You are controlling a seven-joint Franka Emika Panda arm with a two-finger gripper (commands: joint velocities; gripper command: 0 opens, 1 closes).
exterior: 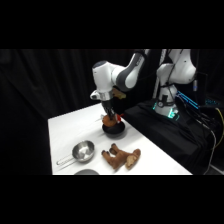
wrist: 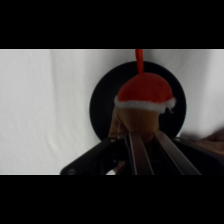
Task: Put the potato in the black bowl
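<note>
Side view, foreground: a steel bowl with a handle [exterior: 83, 151] stands near the front edge of the white bench [exterior: 67, 126], and a brown plush toy with limbs [exterior: 121, 158] lies just beside it, to its right in this view. A grey rounded rim [exterior: 87, 172] is cut off by the lower edge of the picture.

Middle ground: the black bowl [exterior: 114, 130] sits farther back on the bench, apart from the steel bowl and the plush toy. The jaws [exterior: 109, 120] come down from above and are closed on the potato [exterior: 109, 120], which hangs directly over the black bowl (whether it touches the bowl's floor cannot be told).

Wrist view: the two fingers [wrist: 142, 152] rise from the lower edge and clamp the brown lower part of the potato [wrist: 141, 102], whose red patch with a pale band faces the camera; behind it lies the dark disc of the black bowl [wrist: 102, 102] on the bench [wrist: 45, 105].

Background: the arm's base [exterior: 172, 80] stands at upper right.
</note>
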